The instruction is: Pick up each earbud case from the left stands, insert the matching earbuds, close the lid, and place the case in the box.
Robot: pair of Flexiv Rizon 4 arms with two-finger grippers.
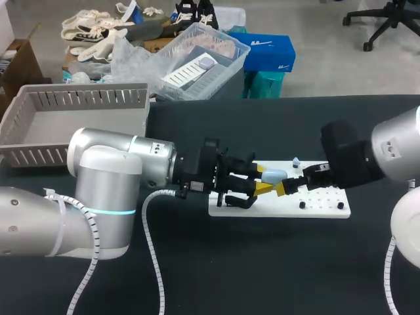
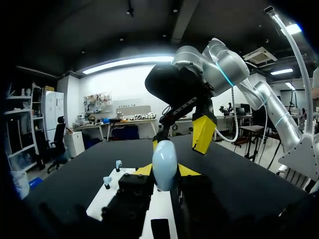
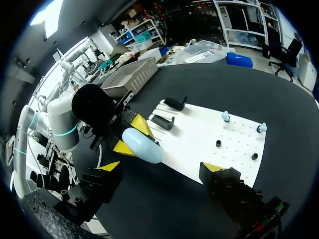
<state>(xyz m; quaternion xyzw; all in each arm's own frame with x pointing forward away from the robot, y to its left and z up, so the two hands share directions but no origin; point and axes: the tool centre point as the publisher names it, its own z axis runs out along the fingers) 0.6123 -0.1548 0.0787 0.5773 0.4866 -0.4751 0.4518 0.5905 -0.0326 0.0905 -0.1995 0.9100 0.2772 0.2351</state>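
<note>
- Left wrist view shows the earbud case (image 2: 164,167) lying about level between the yellow tips of my left gripper (image 2: 166,172). The tips press it from two sides and hold it in the air above the white board (image 3: 194,132).
- The case is pale blue, smooth and rounded like a pebble. I take it for glossy plastic that would slip easily, which would explain the firm grip at one end of its flanks. I cannot make out a lid seam, so I cannot say whether the lid is up or down.
- My right gripper (image 3: 160,167) faces the case from close ahead, its fingers spread wide and holding nothing. My guess is that the left presents the case level so the right can work on the free end.
- The board is flat and matte white, dotted with rows of small holes. Two black stands (image 3: 163,121) sit at the end nearer my left arm, both bare.
- Two pale blue earbuds (image 3: 226,116) stand upright at the board's far edge, well apart from the case. Nearer my right gripper are two small black pieces (image 3: 218,143); I cannot tell whether they are earbuds or pegs.
- The grey box (image 1: 85,98), with its slotted walls, sits at the table's back left corner, well away from the case.
</note>
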